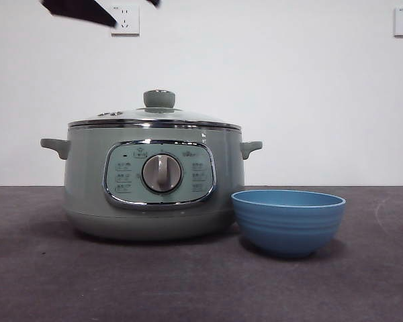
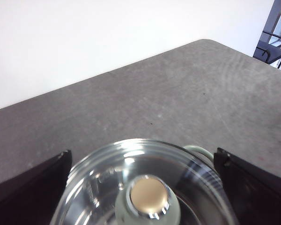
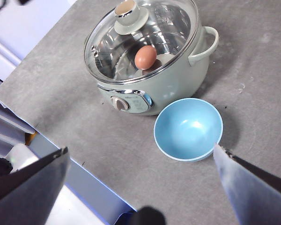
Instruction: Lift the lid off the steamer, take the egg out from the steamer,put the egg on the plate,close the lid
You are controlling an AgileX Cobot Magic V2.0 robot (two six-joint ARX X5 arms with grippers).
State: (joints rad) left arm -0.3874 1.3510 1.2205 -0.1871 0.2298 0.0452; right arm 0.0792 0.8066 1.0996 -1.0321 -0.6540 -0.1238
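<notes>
The pale green steamer point(image 1: 153, 181) stands on the table with the glass lid point(image 1: 154, 119) shut on it, its knob point(image 1: 159, 98) on top. Through the glass the brown egg point(image 3: 145, 56) shows inside the pot. The plate, a blue bowl point(image 1: 288, 221), sits empty right beside the steamer. My left gripper point(image 2: 143, 157) hovers open above the lid point(image 2: 145, 187), its jaws wide on either side of the knob point(image 2: 150, 197) without touching it. My right gripper point(image 3: 140, 151) is open and high, well away from the steamer point(image 3: 150, 61) and bowl point(image 3: 188, 129).
A black arm tip point(image 1: 80, 10) pokes in at the top left of the front view. The table's edge point(image 3: 61, 140) runs near the steamer's dial side, with a drop beyond it. White wall with sockets point(image 1: 124, 19) stands behind.
</notes>
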